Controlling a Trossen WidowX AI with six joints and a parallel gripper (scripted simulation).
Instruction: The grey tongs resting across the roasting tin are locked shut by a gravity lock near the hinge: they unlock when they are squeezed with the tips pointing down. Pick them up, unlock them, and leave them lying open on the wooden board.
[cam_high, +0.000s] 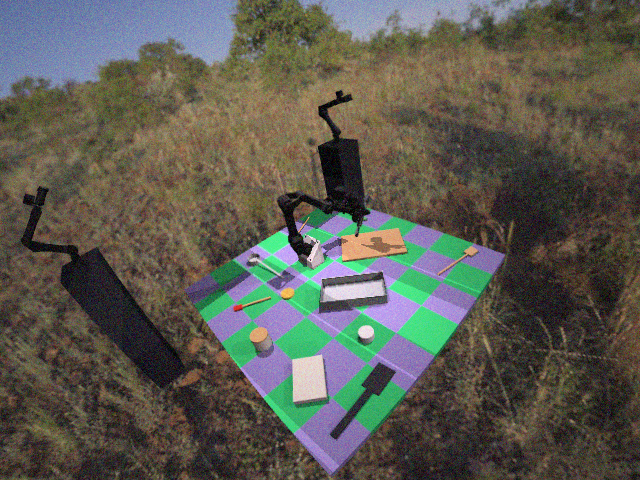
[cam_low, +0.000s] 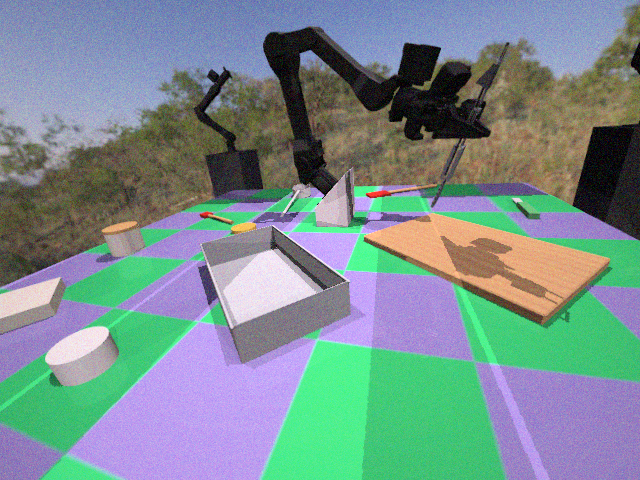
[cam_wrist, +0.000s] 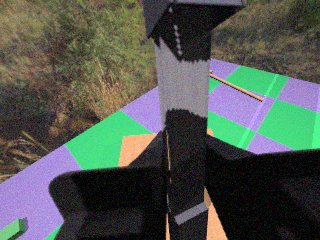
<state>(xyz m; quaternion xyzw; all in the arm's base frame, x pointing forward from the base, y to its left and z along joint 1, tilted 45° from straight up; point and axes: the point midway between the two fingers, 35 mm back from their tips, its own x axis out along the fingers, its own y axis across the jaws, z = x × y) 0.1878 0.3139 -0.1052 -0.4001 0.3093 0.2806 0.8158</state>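
Observation:
The grey tongs are held steeply tilted, with the hinge block high and the tips pointing down. Their two arms lie close together. My gripper is shut on the tongs around their middle. The lower end hangs near the back corner of the wooden board; whether it touches anything cannot be told. The gripper's shadow falls on the board. The grey roasting tin stands in front of the board with nothing in it.
A white wedge-shaped block stands by the arm's base. A red-headed tool and a green block lie behind the board. A wooden-handled tool lies to its right in the top view.

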